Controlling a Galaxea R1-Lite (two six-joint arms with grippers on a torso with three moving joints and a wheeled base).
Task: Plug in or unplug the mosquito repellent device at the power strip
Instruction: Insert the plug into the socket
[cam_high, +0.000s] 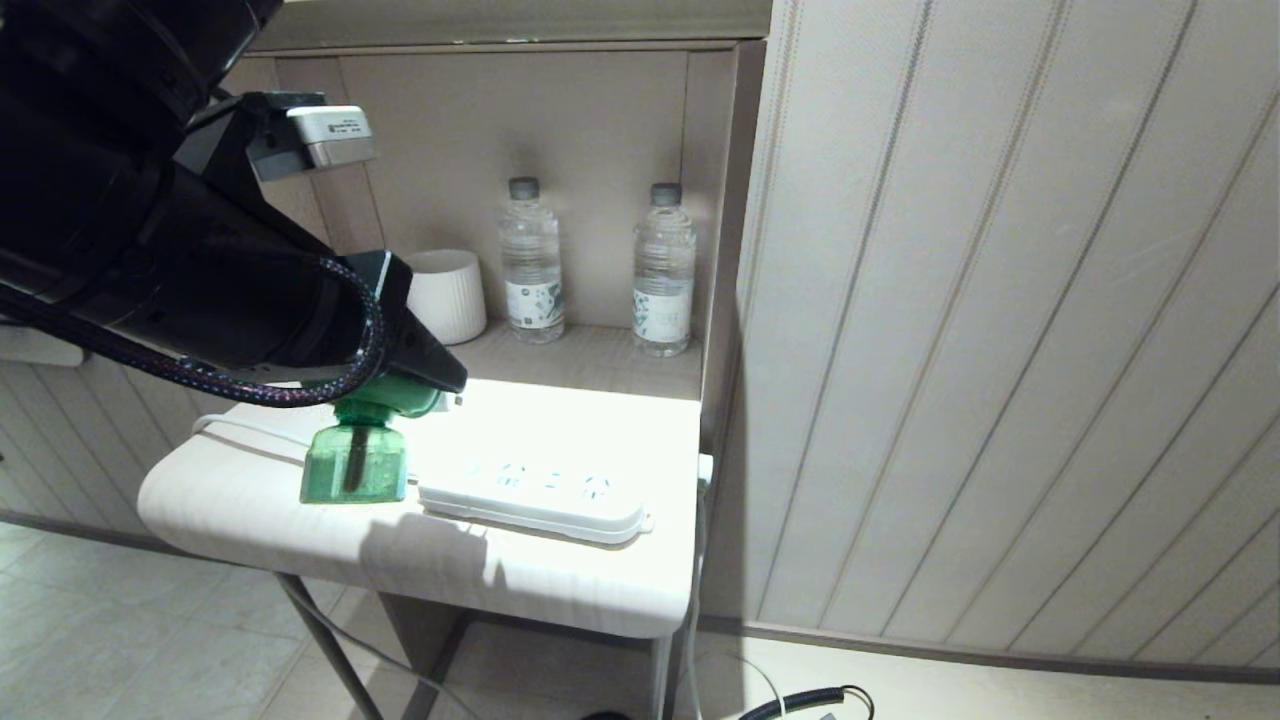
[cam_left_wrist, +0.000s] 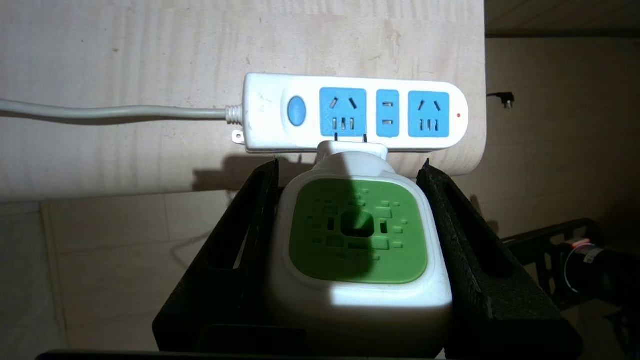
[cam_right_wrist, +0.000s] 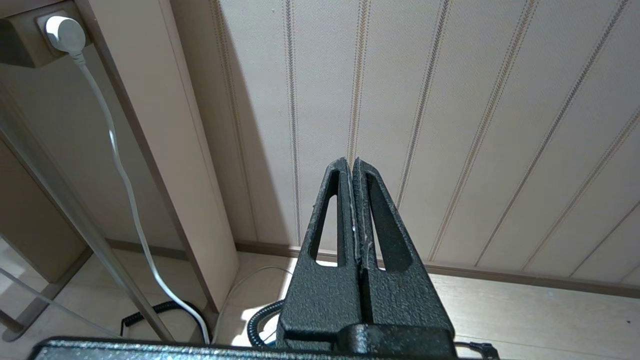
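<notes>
My left gripper (cam_high: 425, 380) is shut on the white cap of the mosquito repellent device (cam_left_wrist: 357, 235), one black finger (cam_left_wrist: 250, 210) on each side. The green bottle (cam_high: 352, 465) hangs below the cap, just over the table (cam_high: 240, 500) and by the left end of the power strip (cam_high: 535, 495). In the left wrist view the two plug prongs (cam_left_wrist: 350, 136) show in front of the strip's (cam_left_wrist: 265, 115) first blue socket (cam_left_wrist: 342, 112); whether they touch it I cannot tell. My right gripper (cam_right_wrist: 352, 162) is shut and empty, parked facing the panelled wall.
At the back of the shelf stand a white ribbed cup (cam_high: 447, 295) and two clear water bottles (cam_high: 531, 262) (cam_high: 663, 270). The strip's cord (cam_left_wrist: 115, 112) runs off along the table. A white plug (cam_right_wrist: 64, 34) sits in a wall outlet below.
</notes>
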